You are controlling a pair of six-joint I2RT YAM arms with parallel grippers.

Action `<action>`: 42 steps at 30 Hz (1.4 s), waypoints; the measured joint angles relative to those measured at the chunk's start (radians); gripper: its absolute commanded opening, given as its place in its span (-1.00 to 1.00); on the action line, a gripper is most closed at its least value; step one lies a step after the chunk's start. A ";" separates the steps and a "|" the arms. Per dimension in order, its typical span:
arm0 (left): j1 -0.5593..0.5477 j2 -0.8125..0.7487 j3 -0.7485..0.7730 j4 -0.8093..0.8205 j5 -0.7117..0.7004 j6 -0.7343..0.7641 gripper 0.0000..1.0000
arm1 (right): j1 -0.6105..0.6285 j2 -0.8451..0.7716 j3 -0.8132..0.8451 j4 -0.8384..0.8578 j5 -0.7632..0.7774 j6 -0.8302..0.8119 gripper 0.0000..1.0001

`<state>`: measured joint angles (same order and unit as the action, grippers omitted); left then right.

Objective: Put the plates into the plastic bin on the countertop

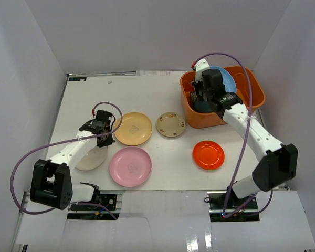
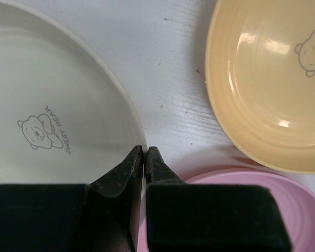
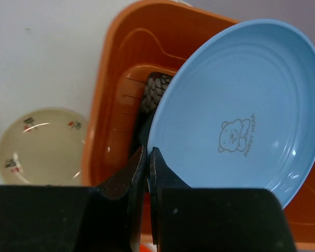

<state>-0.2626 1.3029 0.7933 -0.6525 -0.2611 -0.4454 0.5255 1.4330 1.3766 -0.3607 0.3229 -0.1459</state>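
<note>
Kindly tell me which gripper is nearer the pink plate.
Left. The left gripper grips the cream plate beside the pink plate; the right gripper holds the blue plate at the orange bin.

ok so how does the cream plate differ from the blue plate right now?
Colour: cream plate off-white, blue plate sky blue.
Place: cream plate on the countertop, blue plate at the plastic bin.
Pose: cream plate looks tilted, blue plate tilted too.
Shared: both round with a Sweet Bear print, each pinched at the rim, cream by the left fingers, blue by the right fingers.
</note>
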 measured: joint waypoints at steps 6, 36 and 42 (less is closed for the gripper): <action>0.000 -0.072 0.005 0.001 0.028 0.014 -1.00 | -0.186 0.212 0.024 0.053 -0.099 0.010 -0.84; -0.638 0.024 0.481 -0.021 -0.006 0.202 -1.00 | -0.229 -0.030 -0.085 0.241 -0.679 0.412 0.87; -0.800 0.074 0.481 0.008 -0.023 0.304 -1.00 | -0.169 -0.004 -0.193 0.315 -0.885 0.556 0.80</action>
<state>-1.0622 1.3773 1.2743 -0.6449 -0.2840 -0.1417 0.3569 1.4288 1.1831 -0.0452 -0.5621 0.4103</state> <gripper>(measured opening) 0.162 0.904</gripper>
